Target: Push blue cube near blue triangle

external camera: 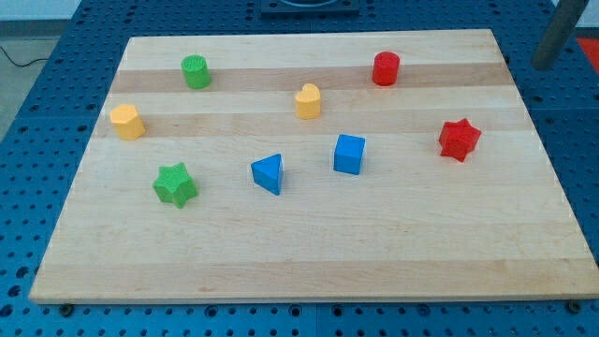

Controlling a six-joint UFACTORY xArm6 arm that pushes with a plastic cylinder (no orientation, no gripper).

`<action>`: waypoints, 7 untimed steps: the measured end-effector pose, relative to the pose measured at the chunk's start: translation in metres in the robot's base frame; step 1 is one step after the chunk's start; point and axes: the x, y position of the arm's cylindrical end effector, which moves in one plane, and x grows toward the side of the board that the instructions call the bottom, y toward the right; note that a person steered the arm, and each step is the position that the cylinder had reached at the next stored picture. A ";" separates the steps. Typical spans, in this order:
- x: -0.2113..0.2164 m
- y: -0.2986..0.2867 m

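Observation:
The blue cube [349, 153] sits near the middle of the wooden board [309, 253]. The blue triangle [269, 173] lies a short way to its left and slightly lower, with a gap between them. A grey rod comes in at the view's top right, and my tip [542, 64] is at its lower end, just past the board's top right corner. The tip is far to the upper right of the blue cube and touches no block.
A red cylinder [386, 68] and a red star [460, 139] are on the right. A yellow block [308, 101] is above the blue pair. A green cylinder [196, 72], a yellow block [126, 122] and a green star [175, 184] are on the left.

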 end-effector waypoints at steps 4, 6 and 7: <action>0.075 -0.134; 0.125 -0.225; 0.135 -0.236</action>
